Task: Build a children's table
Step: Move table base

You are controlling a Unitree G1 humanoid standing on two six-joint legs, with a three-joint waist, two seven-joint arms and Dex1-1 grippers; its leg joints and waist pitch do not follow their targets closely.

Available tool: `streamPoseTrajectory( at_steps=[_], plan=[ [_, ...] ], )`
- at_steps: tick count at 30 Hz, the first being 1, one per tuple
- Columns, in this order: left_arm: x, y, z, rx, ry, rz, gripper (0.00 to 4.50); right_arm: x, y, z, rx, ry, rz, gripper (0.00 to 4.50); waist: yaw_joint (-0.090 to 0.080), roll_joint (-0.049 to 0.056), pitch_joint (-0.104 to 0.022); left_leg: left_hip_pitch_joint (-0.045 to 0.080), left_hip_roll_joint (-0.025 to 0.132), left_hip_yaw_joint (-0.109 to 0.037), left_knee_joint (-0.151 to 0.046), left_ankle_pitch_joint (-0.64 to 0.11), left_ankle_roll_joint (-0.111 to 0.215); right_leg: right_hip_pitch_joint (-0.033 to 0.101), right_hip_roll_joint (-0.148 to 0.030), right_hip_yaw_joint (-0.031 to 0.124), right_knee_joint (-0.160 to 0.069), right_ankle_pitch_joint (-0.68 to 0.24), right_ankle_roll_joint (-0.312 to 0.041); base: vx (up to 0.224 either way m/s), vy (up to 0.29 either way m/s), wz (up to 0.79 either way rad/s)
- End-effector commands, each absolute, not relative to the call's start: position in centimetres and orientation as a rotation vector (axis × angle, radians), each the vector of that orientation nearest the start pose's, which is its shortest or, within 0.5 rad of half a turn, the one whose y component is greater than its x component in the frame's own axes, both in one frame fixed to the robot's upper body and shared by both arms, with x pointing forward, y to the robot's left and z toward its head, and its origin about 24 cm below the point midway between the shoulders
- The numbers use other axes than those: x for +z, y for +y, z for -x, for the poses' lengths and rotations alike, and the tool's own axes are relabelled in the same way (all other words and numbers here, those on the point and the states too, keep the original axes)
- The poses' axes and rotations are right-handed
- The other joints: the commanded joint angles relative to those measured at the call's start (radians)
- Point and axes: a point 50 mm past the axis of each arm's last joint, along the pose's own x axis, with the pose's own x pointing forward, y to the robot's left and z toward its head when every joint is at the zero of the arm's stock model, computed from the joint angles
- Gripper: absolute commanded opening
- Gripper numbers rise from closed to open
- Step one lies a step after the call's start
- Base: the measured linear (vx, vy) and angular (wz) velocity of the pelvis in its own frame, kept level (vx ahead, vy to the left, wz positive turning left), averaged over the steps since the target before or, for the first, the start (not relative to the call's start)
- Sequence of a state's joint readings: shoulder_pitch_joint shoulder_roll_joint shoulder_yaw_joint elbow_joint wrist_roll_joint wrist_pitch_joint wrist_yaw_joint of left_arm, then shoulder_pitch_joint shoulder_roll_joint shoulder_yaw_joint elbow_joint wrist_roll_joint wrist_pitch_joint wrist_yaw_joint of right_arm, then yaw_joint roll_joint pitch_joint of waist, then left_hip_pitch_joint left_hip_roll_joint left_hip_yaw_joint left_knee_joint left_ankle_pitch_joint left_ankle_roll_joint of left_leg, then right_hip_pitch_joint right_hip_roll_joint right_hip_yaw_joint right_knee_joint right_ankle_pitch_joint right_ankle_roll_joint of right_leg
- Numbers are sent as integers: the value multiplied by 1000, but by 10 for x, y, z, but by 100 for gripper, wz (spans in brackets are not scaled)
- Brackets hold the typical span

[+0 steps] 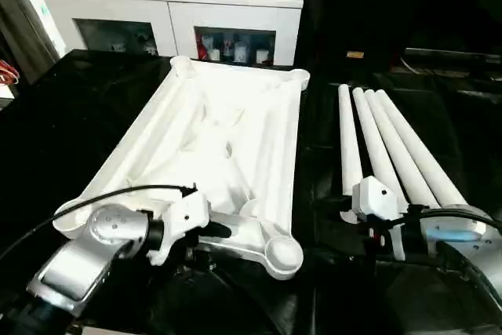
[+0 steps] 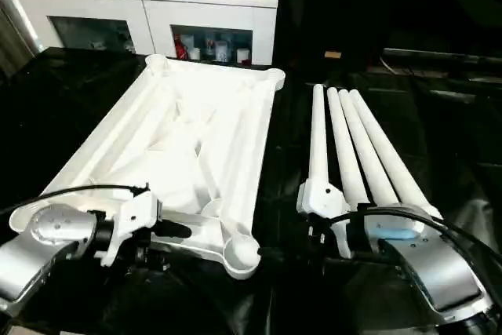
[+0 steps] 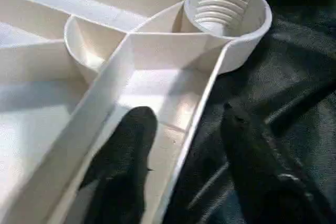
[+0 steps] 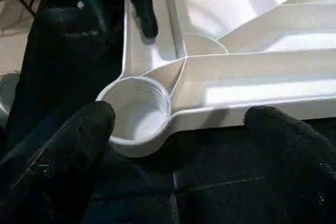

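White table top [image 1: 235, 139] inverted, ribs upward, seemingly unscratched.

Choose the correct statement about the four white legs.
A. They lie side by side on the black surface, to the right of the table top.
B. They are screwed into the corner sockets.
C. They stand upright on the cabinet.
A: the four legs lie flat together right of the upturned table top, and its near corner socket is empty.
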State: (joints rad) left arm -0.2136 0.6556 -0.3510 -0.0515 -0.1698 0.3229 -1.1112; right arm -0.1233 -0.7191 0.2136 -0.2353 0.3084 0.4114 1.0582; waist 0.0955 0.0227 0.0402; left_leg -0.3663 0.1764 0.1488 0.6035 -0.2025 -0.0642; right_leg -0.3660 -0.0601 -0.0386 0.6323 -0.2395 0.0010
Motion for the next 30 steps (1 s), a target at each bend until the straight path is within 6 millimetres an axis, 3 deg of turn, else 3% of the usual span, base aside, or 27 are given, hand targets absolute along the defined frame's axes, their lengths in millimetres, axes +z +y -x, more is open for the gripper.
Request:
streamPoseTrajectory(
  at_steps=[1, 4, 5, 7, 8, 9, 11, 13, 16, 18, 23, 26, 28, 29, 30],
  plan=[
    [57, 159, -245, -1377, 493, -450, 212, 87, -168, -228, 1303, 406, 365, 450, 3, 1, -50, 9, 47, -9, -73, -130, 53, 34, -74, 43, -71, -27, -227, 0, 0, 0],
    [58, 158, -248, -1401, 492, -467, 191, 88, -168, -229, 1305, 407, 369, 450, 4, 1, -51, 9, 48, -9, -73, -127, 49, 34, -75, 43, -69, -8, -234, 0, 0, 0],
    [57, 158, -250, -1417, 501, -490, 181, 87, -168, -228, 1310, 412, 373, 450, 4, 6, -51, 9, 47, -10, -73, -129, 48, 35, -75, 43, -68, -1, -236, 0, 0, 0],
    [57, 158, -250, -1427, 508, -507, 166, 87, -169, -228, 1312, 415, 378, 450, 4, 2, -52, 8, 48, -10, -73, -128, 48, 37, -76, 43, -68, 13, -239, 0, 0, 0],
    [56, 157, -251, -1445, 513, -521, 149, 87, -169, -227, 1313, 417, 382, 450, 6, 12, -53, 9, 48, -12, -72, -130, 45, 36, -76, 43, -66, 15, -240, 0, 0, 0],
    [56, 156, -252, -1462, 516, -531, 149, 87, -169, -227, 1313, 418, 385, 450, 4, 6, -52, 10, 49, -10, -73, -138, 44, 37, -76, 43, -68, 14, -241, 0, 0, 0],
    [56, 155, -252, -1483, 523, -541, 144, 87, -169, -226, 1312, 419, 388, 450, 6, 8, -53, 10, 48, -11, -73, -136, 42, 37, -76, 43, -67, 21, -243, 0, 0, 0],
    [55, 154, -252, -1506, 534, -556, 113, 88, -168, -226, 1316, 421, 386, 450, 7, 15, -53, 11, 50, -12, -73, -148, 37, 38, -77, 43, -68, 19, -247, 0, 0, 0],
    [53, 153, -252, -1518, 547, -575, 106, 88, -168, -225, 1316, 421, 387, 450, 7, 15, -53, 9, 48, -11, -73, -150, 37, 39, -77, 43, -68, 12, -249, 0, 0, 0],
    [52, 153, -252, -1516, 545, -574, 67, 88, -167, -225, 1317, 421, 387, 450, 8, 15, -53, 9, 49, -11, -73, -147, 37, 39, -78, 43, -67, 11, -251, 0, 0, 0],
    [53, 152, -252, -1513, 536, -546, 24, 87, -165, -224, 1325, 424, 388, 450, 7, 16, -55, 9, 49, -11, -72, -139, 39, 38, -77, 43, -65, 27, -256, 0, 0, 0],
    [56, 148, -249, -1495, 510, -478, 9, 86, -165, -224, 1327, 427, 387, 450, 4, 16, -56, 7, 51, -12, -72, -126, 41, 41, -79, 42, -62, 57, -264, 0, 0, 0],
    [56, 147, -248, -1417, 506, -482, 3, 86, -165, -224, 1321, 427, 393, 450, 2, 26, -55, 7, 50, -13, -71, -133, 41, 40, -78, 41, -62, 71, -272, 0, 0, 0],
    [55, 147, -247, -1397, 505, -493, 3, 86, -165, -224, 1318, 426, 391, 450, -1, 19, -53, 6, 50, -13, -71, -142, 44, 42, -78, 41, -64, 64, -272, 0, 0, 0],
    [56, 147, -245, -1332, 504, -478, 3, 86, -166, -224, 1310, 422, 392, 450, -1, 26, -54, 6, 51, -14, -71, -146, 43, 43, -78, 41, -62, 60, -272, 0, 0, 0]
  ],
)
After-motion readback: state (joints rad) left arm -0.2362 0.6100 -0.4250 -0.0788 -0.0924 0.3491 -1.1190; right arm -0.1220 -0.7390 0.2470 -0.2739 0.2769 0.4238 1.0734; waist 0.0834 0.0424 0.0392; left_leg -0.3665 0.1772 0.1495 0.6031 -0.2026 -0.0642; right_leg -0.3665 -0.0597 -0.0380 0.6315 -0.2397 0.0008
